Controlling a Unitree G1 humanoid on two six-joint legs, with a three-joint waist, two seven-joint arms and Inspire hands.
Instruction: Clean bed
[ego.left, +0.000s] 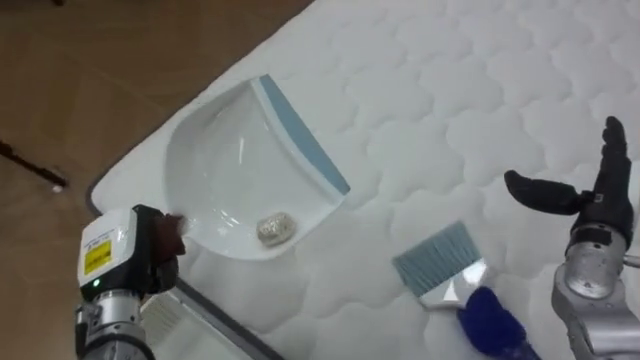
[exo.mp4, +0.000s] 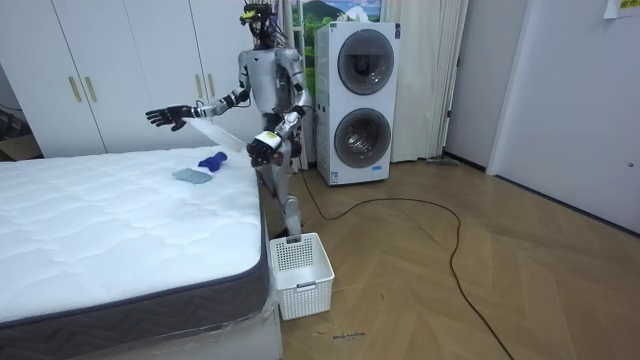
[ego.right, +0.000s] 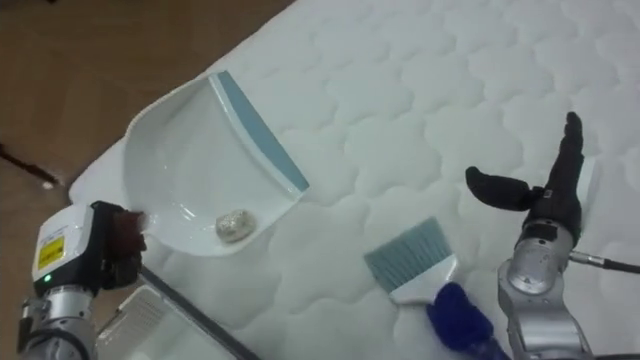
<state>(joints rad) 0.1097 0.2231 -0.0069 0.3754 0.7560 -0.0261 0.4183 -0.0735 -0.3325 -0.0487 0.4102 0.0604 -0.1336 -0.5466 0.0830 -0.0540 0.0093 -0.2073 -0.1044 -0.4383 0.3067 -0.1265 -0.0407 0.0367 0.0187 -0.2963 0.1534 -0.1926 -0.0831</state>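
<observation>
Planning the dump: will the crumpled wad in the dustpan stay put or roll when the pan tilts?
Probably rolls: the wad looks rounded and sits loose on the smooth floor of the dustpan. Likely very light, being small and crumpled, so a quick move of the left hand could flick it out.

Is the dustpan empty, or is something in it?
Not empty. One small crumpled ball lies inside the dustpan, near one side; the rest of it is bare.

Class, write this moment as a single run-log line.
left hand holds dustpan | crumpled wad in dustpan | brush lies on mattress | right hand open above mattress
</observation>
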